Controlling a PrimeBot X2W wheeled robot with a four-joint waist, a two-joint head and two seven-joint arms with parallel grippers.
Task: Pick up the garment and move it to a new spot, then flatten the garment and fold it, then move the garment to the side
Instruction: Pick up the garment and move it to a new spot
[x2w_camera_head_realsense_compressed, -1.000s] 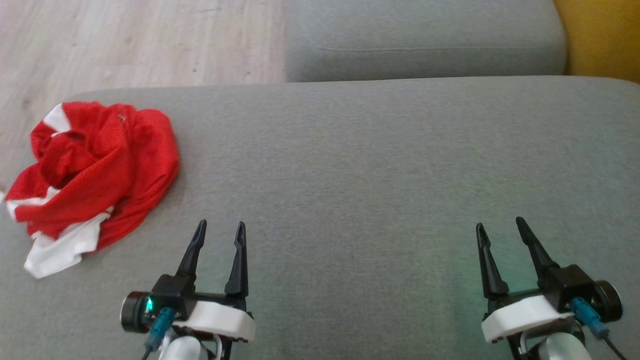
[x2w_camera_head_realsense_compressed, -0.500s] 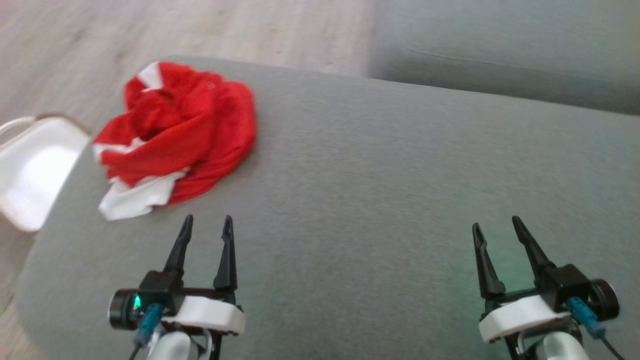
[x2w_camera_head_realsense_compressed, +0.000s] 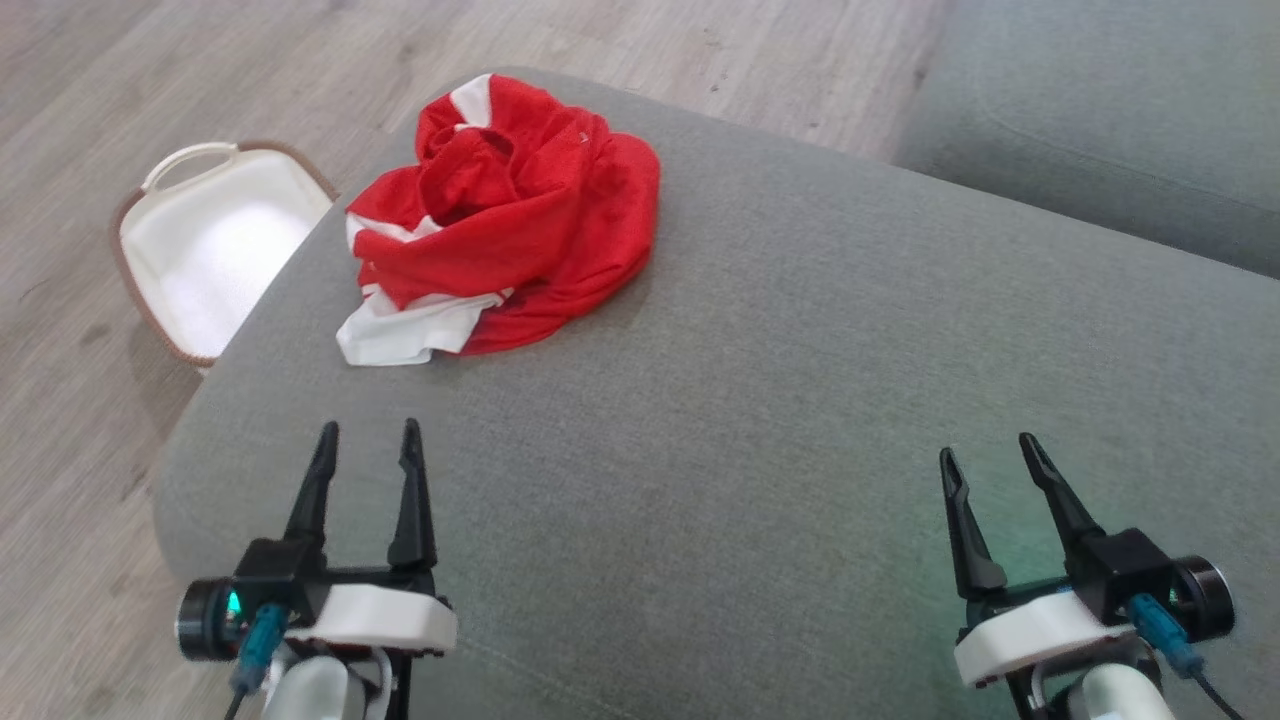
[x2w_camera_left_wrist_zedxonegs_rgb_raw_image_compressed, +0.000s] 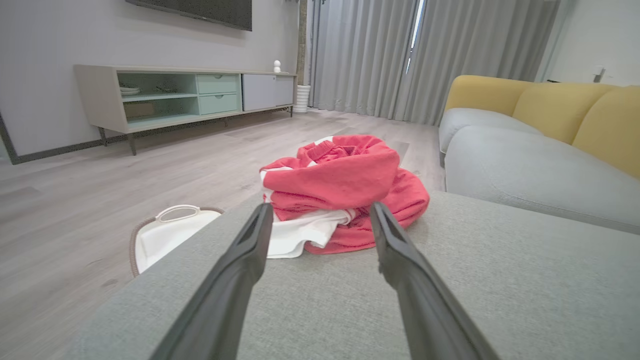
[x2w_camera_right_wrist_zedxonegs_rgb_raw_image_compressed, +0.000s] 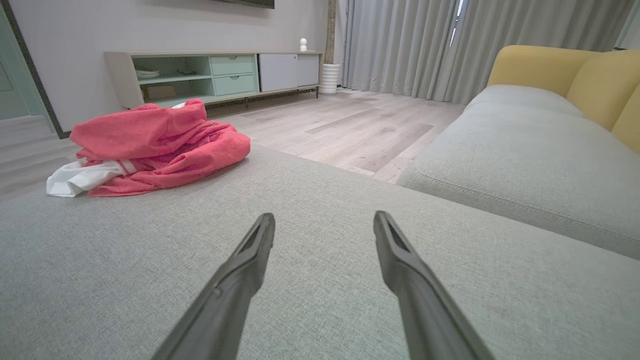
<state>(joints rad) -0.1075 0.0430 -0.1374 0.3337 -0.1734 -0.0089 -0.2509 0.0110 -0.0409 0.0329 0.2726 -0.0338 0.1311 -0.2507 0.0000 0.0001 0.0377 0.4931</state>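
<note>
At the near edge of the grey cushion (x2w_camera_head_realsense_compressed: 760, 420), the left gripper (x2w_camera_head_realsense_compressed: 369, 430) was poised with jaws wide and empty. The right gripper (x2w_camera_head_realsense_compressed: 985, 447), likewise wide and empty, stood well apart at its 3 o'clock. The crumpled red-and-white garment (x2w_camera_head_realsense_compressed: 510, 210) lay near the cushion's far corner, at 1 o'clock from the left gripper and 10 o'clock from the right. The left arm was nearer. The heap showed no clear long axis.
</note>
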